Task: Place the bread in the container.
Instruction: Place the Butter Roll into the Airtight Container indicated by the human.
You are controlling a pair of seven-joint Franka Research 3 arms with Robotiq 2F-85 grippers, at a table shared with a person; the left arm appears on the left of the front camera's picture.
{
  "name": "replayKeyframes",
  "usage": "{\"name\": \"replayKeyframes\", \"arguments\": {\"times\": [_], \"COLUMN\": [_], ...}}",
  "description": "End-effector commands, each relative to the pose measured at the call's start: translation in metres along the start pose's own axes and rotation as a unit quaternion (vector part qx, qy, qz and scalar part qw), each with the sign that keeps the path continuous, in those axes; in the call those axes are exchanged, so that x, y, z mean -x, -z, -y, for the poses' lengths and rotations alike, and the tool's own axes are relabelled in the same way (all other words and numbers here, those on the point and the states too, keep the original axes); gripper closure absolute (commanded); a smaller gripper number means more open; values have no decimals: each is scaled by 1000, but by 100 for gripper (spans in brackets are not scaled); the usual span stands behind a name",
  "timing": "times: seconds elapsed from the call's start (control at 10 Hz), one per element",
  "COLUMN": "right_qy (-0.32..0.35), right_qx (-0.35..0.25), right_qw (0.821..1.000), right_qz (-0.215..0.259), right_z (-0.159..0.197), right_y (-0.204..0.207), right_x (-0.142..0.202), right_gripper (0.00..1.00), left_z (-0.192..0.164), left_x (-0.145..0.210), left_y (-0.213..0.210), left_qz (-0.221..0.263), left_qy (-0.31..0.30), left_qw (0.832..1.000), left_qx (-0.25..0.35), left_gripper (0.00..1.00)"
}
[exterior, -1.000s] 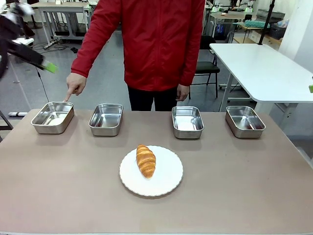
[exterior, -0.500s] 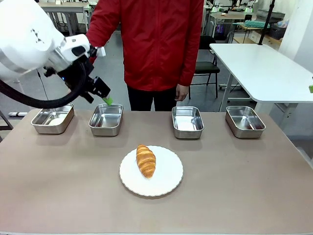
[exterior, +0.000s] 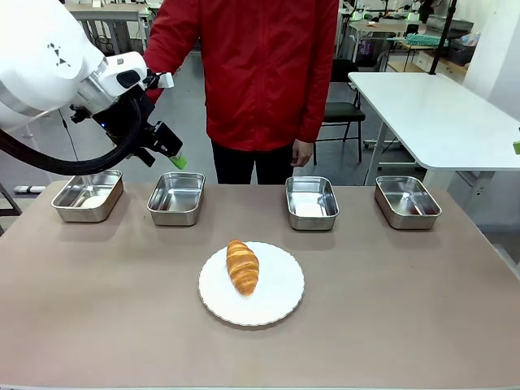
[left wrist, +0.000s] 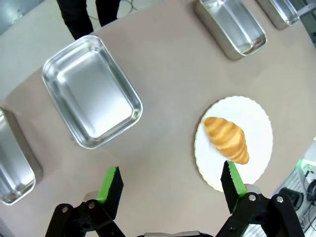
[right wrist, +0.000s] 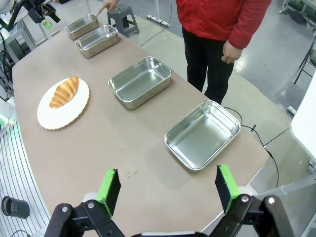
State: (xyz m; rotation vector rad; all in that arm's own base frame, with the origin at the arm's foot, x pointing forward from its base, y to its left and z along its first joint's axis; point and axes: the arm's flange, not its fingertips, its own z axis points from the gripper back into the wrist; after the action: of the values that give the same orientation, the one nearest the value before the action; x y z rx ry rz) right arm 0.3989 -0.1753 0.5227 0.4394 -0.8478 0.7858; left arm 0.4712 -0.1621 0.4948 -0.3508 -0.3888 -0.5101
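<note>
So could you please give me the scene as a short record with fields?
bread: lying on the white plate, untouched
pans: four in a row beyond the plate, all empty
left gripper: open above the table, holding nothing
right gripper: open, holding nothing
person's hand: pointing toward the leftmost pan

bread (exterior: 242,266) on plate (exterior: 280,286), 4 pans (exterior: 174,214) behind

You are operating in a robotics lab or workshop hall: a white robot arm (exterior: 49,57) is standing at your brown table (exterior: 122,325), while a white worktable (exterior: 439,114), a black chair (exterior: 345,114) and further benches (exterior: 101,12) are occupying the grey floor (exterior: 187,138) behind.
</note>
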Motion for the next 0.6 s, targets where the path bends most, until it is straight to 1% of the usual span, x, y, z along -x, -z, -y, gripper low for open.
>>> {"name": "replayKeyframes", "arguments": {"times": [0.0, 0.1, 0.2, 0.3, 0.4, 0.5], "right_qy": [-2, -2, -2, -2, -2, -2], "right_qx": [-1, -1, -1, -1, -1, -1], "right_qw": [1000, 1000, 1000, 1000, 1000, 1000], "right_qz": [10, 10, 10, 10, 10, 10], "right_z": [0, 0, 0, 0, 0, 0], "right_y": [1, 1, 1, 1, 1, 1], "right_x": [0, 0, 0, 0, 0, 0], "right_gripper": [0, 0, 0, 0, 0, 0], "left_z": [29, 60, 83, 100, 118, 131], "left_x": [-14, -34, -51, -62, -65, -61], "left_y": [21, 42, 62, 87, 113, 134], "left_qz": [-21, -36, -88, -107, -119, -126], "left_qy": [-43, -55, -135, -165, -198, -211], "left_qw": [999, 998, 987, 980, 970, 964], "left_qx": [-5, -14, 3, -39, -70, -98], "left_gripper": [0, 0, 0, 0, 0, 0]}}
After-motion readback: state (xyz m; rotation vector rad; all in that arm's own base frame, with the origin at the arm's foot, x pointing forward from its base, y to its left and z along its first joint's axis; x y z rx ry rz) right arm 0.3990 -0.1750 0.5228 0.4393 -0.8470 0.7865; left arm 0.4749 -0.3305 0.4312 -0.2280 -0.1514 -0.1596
